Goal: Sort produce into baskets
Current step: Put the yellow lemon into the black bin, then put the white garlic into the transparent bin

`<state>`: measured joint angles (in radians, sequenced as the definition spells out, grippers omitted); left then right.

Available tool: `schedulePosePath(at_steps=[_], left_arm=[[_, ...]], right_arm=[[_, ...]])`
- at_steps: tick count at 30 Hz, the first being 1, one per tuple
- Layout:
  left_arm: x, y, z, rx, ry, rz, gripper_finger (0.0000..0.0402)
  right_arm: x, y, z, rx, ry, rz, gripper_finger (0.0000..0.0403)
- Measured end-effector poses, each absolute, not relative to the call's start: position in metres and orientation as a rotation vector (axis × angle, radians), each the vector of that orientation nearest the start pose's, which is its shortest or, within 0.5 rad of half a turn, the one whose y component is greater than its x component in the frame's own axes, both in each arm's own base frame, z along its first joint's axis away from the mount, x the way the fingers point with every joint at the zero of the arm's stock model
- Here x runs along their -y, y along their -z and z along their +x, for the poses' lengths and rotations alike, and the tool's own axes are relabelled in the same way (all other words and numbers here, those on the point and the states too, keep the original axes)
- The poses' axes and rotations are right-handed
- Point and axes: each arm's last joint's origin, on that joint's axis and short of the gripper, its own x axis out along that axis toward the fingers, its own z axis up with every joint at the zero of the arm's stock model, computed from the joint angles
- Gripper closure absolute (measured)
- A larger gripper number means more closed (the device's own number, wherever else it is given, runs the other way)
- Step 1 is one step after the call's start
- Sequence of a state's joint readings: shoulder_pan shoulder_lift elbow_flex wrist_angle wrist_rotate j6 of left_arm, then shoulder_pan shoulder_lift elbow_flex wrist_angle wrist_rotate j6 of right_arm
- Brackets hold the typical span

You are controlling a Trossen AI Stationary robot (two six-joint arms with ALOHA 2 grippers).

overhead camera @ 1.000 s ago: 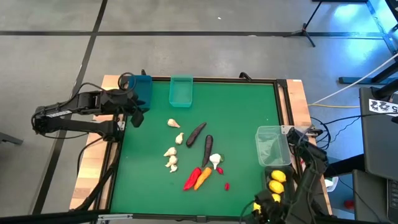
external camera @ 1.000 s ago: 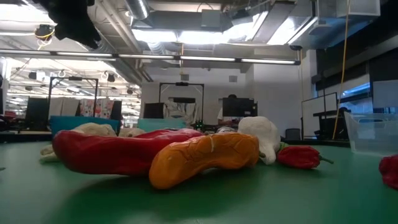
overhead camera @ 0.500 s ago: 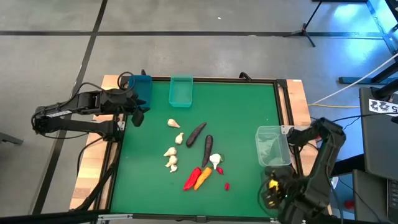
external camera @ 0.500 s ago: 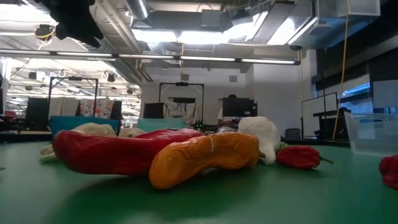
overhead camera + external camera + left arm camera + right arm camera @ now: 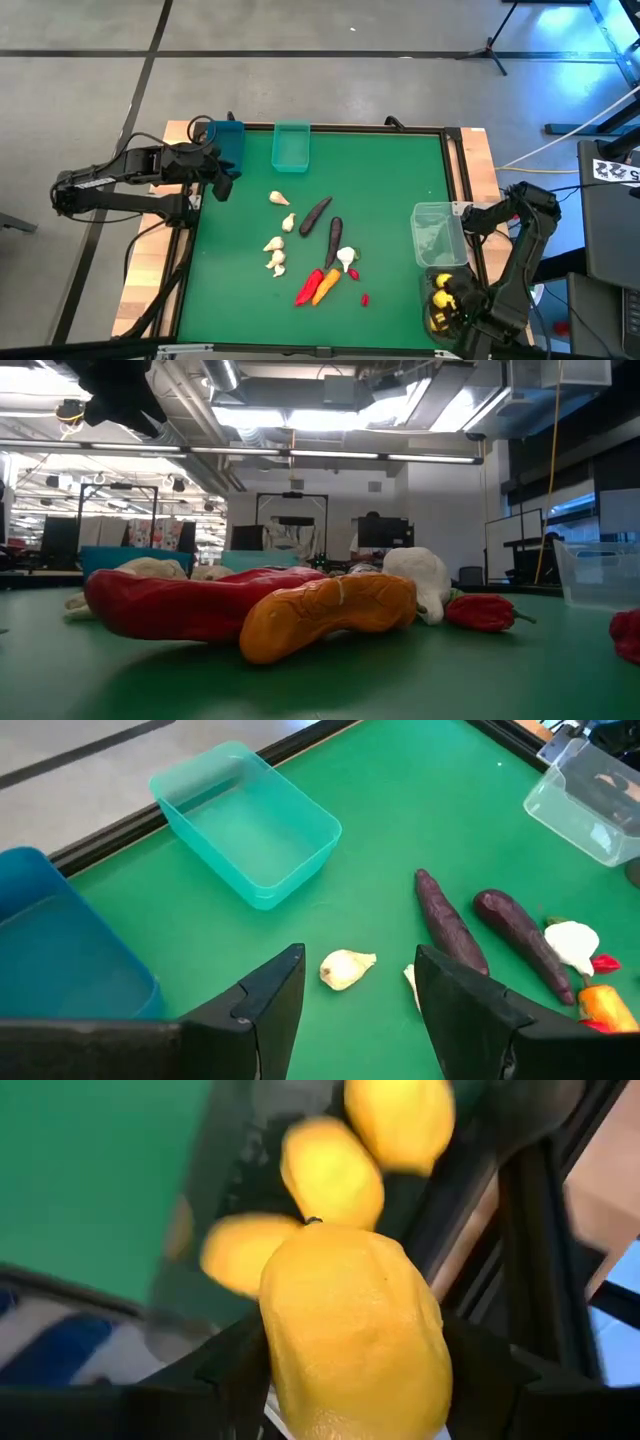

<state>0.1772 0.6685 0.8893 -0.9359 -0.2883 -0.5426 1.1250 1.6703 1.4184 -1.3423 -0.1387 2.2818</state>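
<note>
My right gripper [image 5: 447, 305] hangs over the dark grey basket [image 5: 430, 283] at the table's near right corner. It is shut on a yellow lemon [image 5: 350, 1330], and three more lemons [image 5: 330, 1172] lie in the basket below. My left gripper [image 5: 355, 1010] stands open and empty high over the far left corner, beside the blue basket [image 5: 229, 141]. Garlic bulbs [image 5: 276, 252], two eggplants [image 5: 316, 213], a carrot [image 5: 326, 286] and red chilies [image 5: 308, 288] lie loose on the green mat. The teal basket [image 5: 291, 146] is at the far edge and the clear basket [image 5: 438, 235] at the right. My right gripper pinches the lemon between its two fingers [image 5: 235, 1370], one on each of its opposite sides [image 5: 285, 1340]. The fingers come from above, pointing down. The lemon is lifted clear, above the lemons that lie in the dark grey basket.
The mat's raised dark frame [image 5: 455, 160] runs around the work area, with wooden table margins outside it. Bare green mat lies between the produce heap and the baskets. In the low view the chili [image 5: 190, 605] and carrot [image 5: 330, 612] fill the foreground.
My right gripper, still holding the lemon, has moved from the table's near edge toward the far side. It has come over the dark grey basket and sunk a little, while the arm's elbow has swung up and toward the far edge. The produce on the mat has stayed put.
</note>
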Motion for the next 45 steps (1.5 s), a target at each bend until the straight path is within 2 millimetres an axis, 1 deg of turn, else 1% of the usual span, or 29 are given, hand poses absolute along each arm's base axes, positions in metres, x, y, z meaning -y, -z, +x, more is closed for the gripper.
schedulePosePath(at_steps=[3, 5, 8, 12, 29, 32, 36, 39, 42, 45], left_arm=[[-0.028, -0.317, 0.108, -0.577, -0.631, -0.478, 0.0217], [-0.028, -0.317, 0.108, -0.577, -0.631, -0.478, 0.0217], [-0.028, -0.317, 0.108, -0.574, -0.634, -0.487, 0.0217], [-0.028, -0.317, 0.108, -0.571, -0.639, -0.494, 0.0217], [-0.029, -0.317, 0.107, -0.566, -0.662, -0.461, 0.0217], [-0.029, -0.317, 0.107, -0.566, -0.663, -0.460, 0.0217], [-0.029, -0.317, 0.107, -0.566, -0.663, -0.456, 0.0217], [-0.029, -0.317, 0.107, -0.567, -0.663, -0.454, 0.0217], [-0.029, -0.317, 0.107, -0.567, -0.662, -0.452, 0.0217], [-0.029, -0.317, 0.107, -0.567, -0.662, -0.452, 0.0217]], right_arm=[[-0.275, -0.253, 0.116, -1.569, 0.929, 0.890, 0.0173], [-0.278, -0.246, 0.114, -1.602, 0.904, 0.905, 0.0173], [-0.279, -0.239, 0.115, -1.609, 0.873, 0.904, 0.0173], [-0.275, -0.232, 0.114, -1.600, 0.882, 0.873, 0.0173], [-0.270, -0.231, 0.113, -1.561, 0.895, 0.811, 0.0168], [-0.271, -0.231, 0.113, -1.579, 0.890, 0.819, 0.0141], [-0.270, -0.231, 0.116, -1.623, 0.909, 0.830, 0.0080], [-0.271, -0.231, 0.119, -1.635, 0.887, 0.848, 0.0041], [-0.272, -0.231, 0.121, -1.643, 0.875, 0.864, 0.0023], [-0.271, -0.232, 0.122, -1.643, 0.878, 0.870, 0.0023]])
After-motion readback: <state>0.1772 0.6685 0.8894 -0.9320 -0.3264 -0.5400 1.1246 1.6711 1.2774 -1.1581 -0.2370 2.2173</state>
